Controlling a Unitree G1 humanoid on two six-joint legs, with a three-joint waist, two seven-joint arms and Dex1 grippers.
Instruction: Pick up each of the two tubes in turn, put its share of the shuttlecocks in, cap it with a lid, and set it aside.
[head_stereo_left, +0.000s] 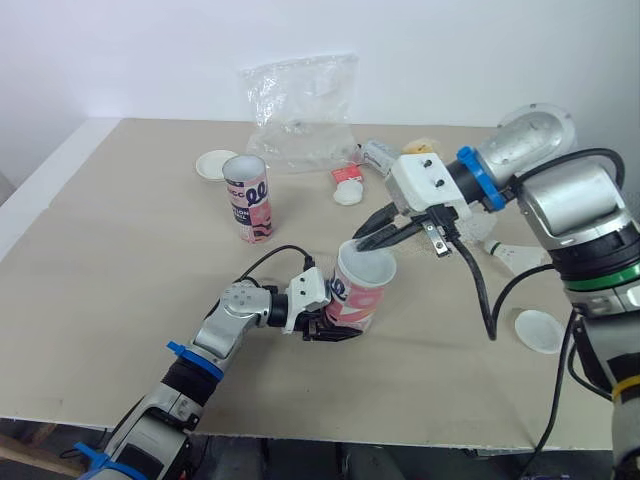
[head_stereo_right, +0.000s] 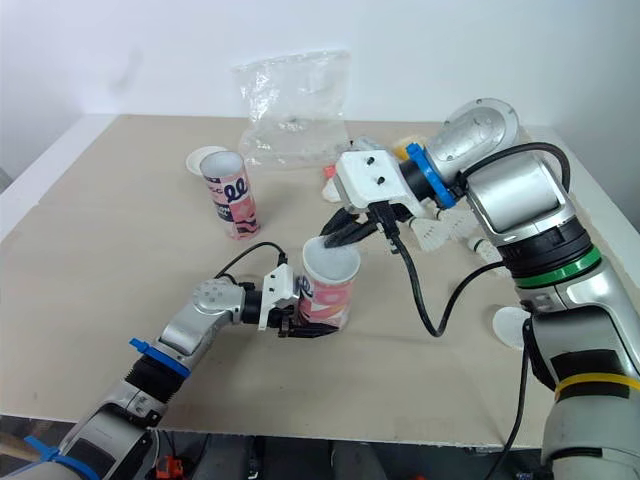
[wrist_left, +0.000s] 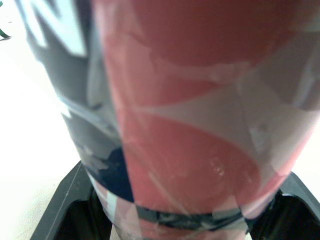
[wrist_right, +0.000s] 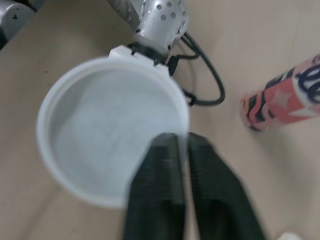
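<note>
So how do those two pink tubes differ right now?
The near tube is tilted and gripped low down by the left hand; the far tube stands upright on the table. The right hand has its fingers at the near tube's mouth; no hand is by the far tube. Both carry the same pink, white and dark print.

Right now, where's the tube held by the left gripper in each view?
Left eye view: held tube near centre, in the left gripper.
Right eye view: near centre.
Left wrist view: close up, between the fingers.
Right wrist view: seen from above, its open white mouth by the right gripper's fingers.
Landmark: second tube, standing farther back.
</note>
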